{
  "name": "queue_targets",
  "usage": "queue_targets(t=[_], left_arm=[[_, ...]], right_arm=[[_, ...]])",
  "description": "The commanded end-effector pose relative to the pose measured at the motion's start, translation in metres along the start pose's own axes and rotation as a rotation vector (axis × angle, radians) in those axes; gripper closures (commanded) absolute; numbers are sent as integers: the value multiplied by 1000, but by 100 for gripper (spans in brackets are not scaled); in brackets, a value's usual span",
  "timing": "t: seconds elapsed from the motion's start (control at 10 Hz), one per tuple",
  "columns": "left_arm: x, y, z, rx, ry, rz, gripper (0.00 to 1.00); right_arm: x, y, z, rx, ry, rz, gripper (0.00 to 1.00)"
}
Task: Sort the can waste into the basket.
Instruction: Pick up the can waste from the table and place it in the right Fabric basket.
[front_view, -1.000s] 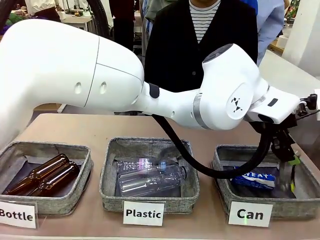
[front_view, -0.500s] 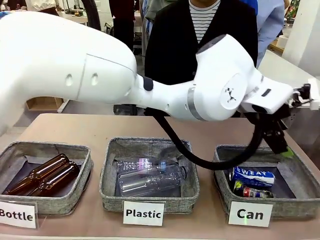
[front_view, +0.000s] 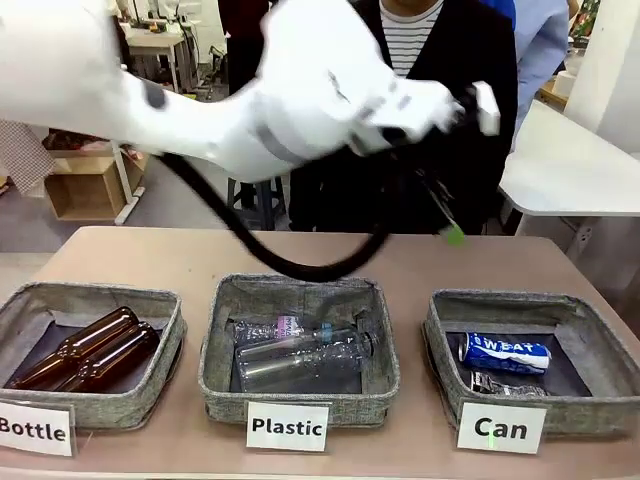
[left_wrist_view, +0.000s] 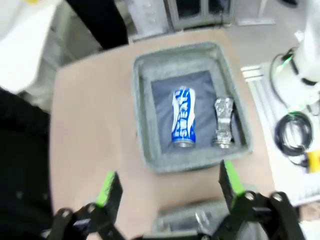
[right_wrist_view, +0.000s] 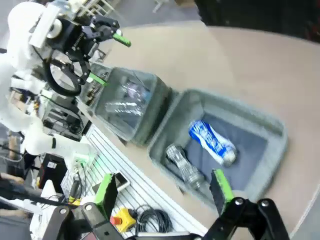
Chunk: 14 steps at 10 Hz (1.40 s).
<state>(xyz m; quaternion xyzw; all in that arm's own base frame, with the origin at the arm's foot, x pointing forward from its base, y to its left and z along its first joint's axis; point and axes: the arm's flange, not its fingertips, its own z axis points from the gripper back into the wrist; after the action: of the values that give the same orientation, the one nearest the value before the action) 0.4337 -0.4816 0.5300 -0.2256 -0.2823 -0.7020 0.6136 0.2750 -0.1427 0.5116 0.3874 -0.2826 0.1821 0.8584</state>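
Observation:
The grey basket (front_view: 500, 300) labelled "Can" stands at the front right of the table. Inside it lie a blue can (front_view: 505, 352) and a crushed silver can (front_view: 505, 385), side by side. My left gripper (front_view: 445, 220) hangs blurred high above the table's far middle, open and empty. Its wrist view looks down on the basket (left_wrist_view: 141, 105), the blue can (left_wrist_view: 182, 117) and the silver can (left_wrist_view: 223, 122) between its spread fingers (left_wrist_view: 168, 185). My right gripper (right_wrist_view: 163, 190) is open and empty to the right of the basket (right_wrist_view: 240, 111); the left gripper (right_wrist_view: 110, 58) shows farther off.
A bin labelled "Plastic" (front_view: 300, 290) holds clear bottles in the middle. A bin labelled "Bottle" (front_view: 100, 295) holds brown glass bottles at the left. A person in a dark cardigan (front_view: 500, 60) stands at the far side. A white table (front_view: 570, 160) lies to the right.
My left gripper opened over the Can basket and let the silver can drop beside the blue one. The arm then rose and swung left, away from the basket.

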Motion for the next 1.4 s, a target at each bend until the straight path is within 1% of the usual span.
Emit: queue_targets(t=[0.0,0.1,0.3,0.4,0.5,0.7,0.8,0.9,1.0,1.1,1.2,1.3], left_arm=[[-65,-19,71,-1,-75,134,0],[-95,-14,98,-15,-123,203,0],[-170,-11,141,-24,-211,308,0],[-206,-12,161,-56,-251,338,0],[-240,-13,178,-85,-266,361,0],[-295,-14,205,-144,-321,433,0],[-331,-20,215,-172,-387,470,0],[-360,-26,222,-181,-447,488,0],[-384,-31,226,-166,-496,516,0],[-404,-37,229,-146,-535,523,0],[-427,-40,227,-81,-561,526,0],[-398,-34,233,-167,-471,536,0]], right_arm=[[36,11,-46,90,-18,39,0],[54,20,-72,124,-46,67,0],[80,34,-126,225,-66,106,0],[88,38,-149,260,-82,107,0],[95,38,-172,265,-103,109,0],[103,36,-214,385,-122,36,0],[103,31,-226,398,-136,14,0],[101,24,-236,443,-130,-22,0],[96,19,-242,427,-104,-35,0],[91,18,-242,343,-74,-20,0],[92,23,-240,414,-95,-45,0],[92,23,-240,414,-95,-45,0]])
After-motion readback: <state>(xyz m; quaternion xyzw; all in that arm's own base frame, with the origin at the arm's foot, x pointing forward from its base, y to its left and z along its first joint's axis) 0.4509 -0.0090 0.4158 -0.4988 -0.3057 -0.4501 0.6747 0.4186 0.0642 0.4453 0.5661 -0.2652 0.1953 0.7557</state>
